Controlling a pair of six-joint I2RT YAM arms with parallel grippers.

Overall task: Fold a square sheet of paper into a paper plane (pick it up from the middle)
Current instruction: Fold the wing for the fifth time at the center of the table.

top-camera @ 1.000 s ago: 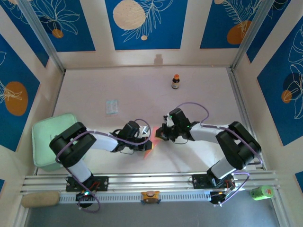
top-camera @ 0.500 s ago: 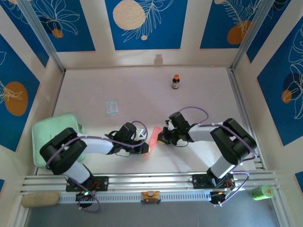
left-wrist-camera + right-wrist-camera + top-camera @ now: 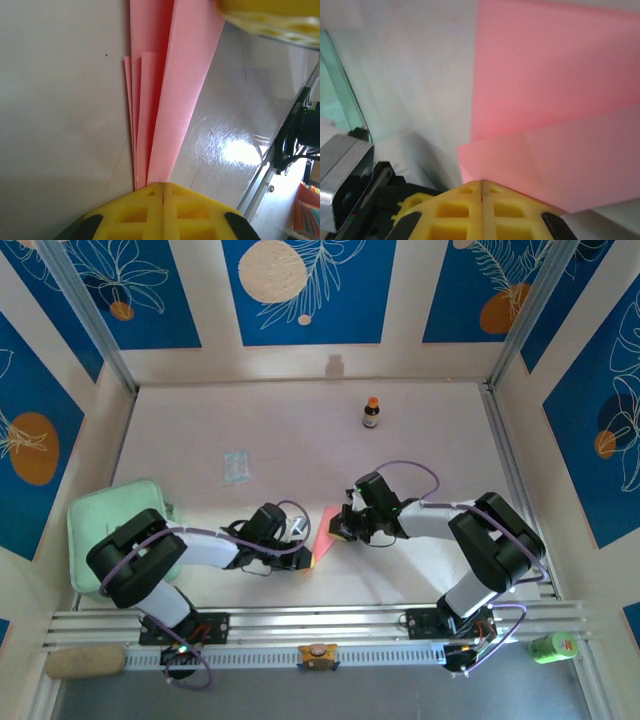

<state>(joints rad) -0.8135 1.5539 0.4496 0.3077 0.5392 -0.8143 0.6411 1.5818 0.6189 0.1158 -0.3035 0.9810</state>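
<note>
The salmon-pink sheet of paper, folded into a slim paper plane (image 3: 323, 533), lies slanted on the white table between my two grippers. My left gripper (image 3: 306, 554) is shut on its near end; in the left wrist view the folded layers (image 3: 165, 90) fan up from the closed yellow jaws (image 3: 164, 185). My right gripper (image 3: 339, 529) is shut on its right edge. In the right wrist view the flat pink flaps (image 3: 555, 115) run out from the closed jaws (image 3: 481, 182).
A small brown bottle (image 3: 371, 412) stands at the back. A pale bluish packet (image 3: 236, 466) lies left of centre. A mint-green tray (image 3: 100, 525) sits beside the left arm. A green can (image 3: 553, 645) and a beige roll (image 3: 85, 660) lie beyond the front rail.
The paper is in about the same place as a second ago. The left arm's elbow has swung left. Both grippers stay shut.
</note>
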